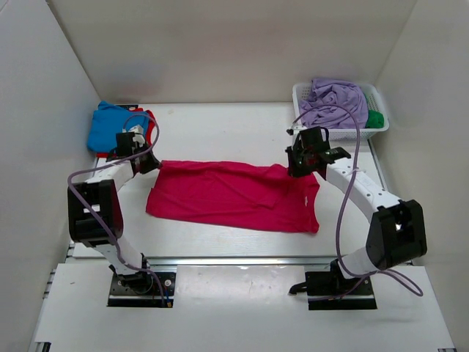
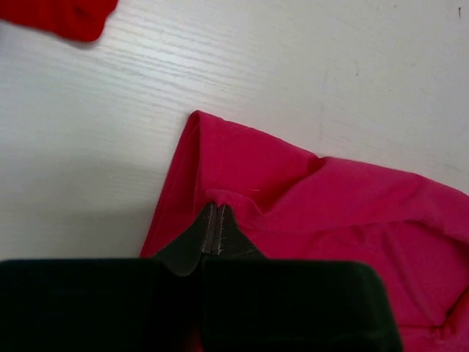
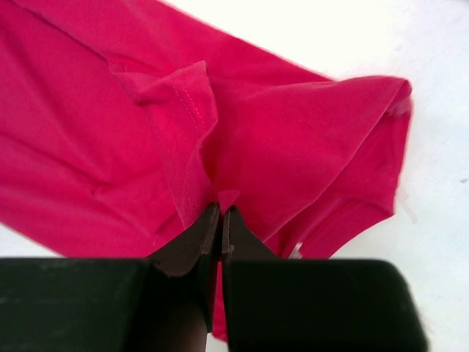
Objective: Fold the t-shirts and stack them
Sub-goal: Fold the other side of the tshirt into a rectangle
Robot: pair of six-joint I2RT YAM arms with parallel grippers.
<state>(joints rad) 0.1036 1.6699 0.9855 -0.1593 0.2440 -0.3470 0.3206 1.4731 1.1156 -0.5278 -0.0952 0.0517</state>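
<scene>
The crimson-pink t-shirt (image 1: 234,196) lies spread across the middle of the table, partly folded lengthwise. My left gripper (image 1: 150,163) is shut on its far left corner (image 2: 220,169). My right gripper (image 1: 299,170) is shut on its far right edge (image 3: 278,139), beside a folded-in sleeve. A folded bright blue t-shirt (image 1: 104,126) lies on a red one (image 1: 150,125) at the far left; a bit of the red one shows in the left wrist view (image 2: 66,18). The lavender t-shirt (image 1: 335,101) and the green one (image 1: 375,119) are in the basket.
The white latticed basket (image 1: 304,94) stands at the far right corner. White walls close in the table at the back and both sides. A metal rail (image 1: 242,260) runs along the near edge in front of the arm bases.
</scene>
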